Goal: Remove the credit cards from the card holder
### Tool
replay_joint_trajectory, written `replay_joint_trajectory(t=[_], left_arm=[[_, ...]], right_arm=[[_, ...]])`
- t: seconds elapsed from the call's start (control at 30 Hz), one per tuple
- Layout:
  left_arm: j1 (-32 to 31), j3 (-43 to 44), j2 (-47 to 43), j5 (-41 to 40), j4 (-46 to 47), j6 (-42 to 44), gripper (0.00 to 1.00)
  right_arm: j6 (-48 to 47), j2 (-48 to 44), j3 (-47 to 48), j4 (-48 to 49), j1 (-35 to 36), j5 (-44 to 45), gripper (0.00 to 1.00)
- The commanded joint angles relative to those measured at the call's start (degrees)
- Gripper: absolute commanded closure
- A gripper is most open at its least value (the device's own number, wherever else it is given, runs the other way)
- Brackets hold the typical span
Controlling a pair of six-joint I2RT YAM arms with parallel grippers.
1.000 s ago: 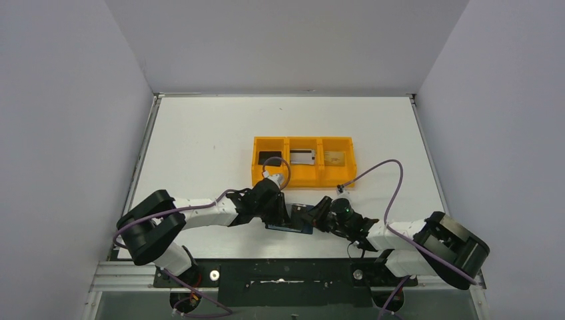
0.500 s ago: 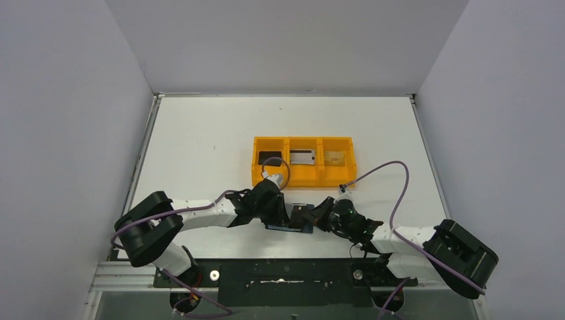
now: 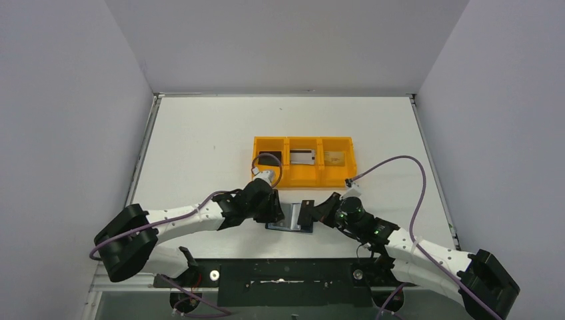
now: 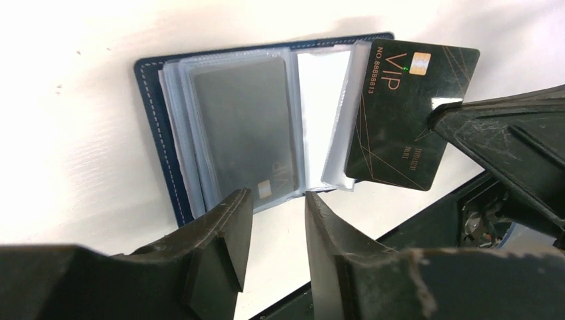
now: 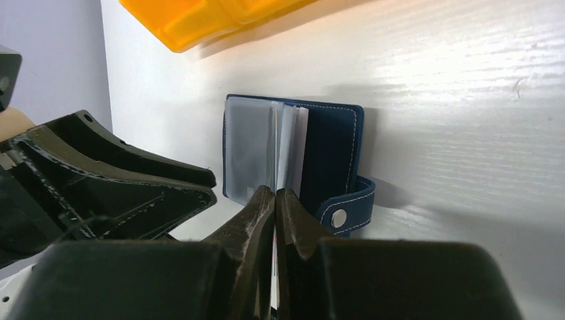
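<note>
Pale grey walls close in a white table point(image 3: 200, 133). An orange three-compartment tray point(image 3: 303, 179) sits about the middle of it, with a black card point(image 3: 268, 158), a silver card point(image 3: 302, 157) and a gold card point(image 3: 334, 159) lying one to a compartment.

Nearer the table's near edge, between the two arms, the navy card holder point(image 4: 150, 127) lies open and flat, its snap tab point(image 5: 340, 215) sticking out on the right side. Its clear sleeves point(image 4: 320, 113) fan up from the spine, and one of them holds a dark card point(image 4: 243, 127).

The right gripper point(image 5: 274, 200) is pinched tight on one edge of a black VIP card point(image 4: 406, 113), which tilts up over the holder's right half. The card's lower corner overlaps a sleeve; I cannot tell if it sits inside.

The left gripper point(image 4: 276, 203) hangs over the holder's left part, its jaws a little apart and empty.
</note>
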Motion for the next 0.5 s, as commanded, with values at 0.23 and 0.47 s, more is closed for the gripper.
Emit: replay_joint_trajectory(t=[0.23, 0.47], left_arm=[[11.28, 1.99, -16.19, -8.32, -11.36, 4.13, 0.35], [24.48, 4.09, -25.38, -9.64, -19.9, 9.08, 0.14]], right_arm=[[-19.18, -2.21, 9.67, -0.62, 0.79, 5.77, 1.0], [-39.85, 5.52, 20.33, -0.11, 6.18, 13.5, 1.0]])
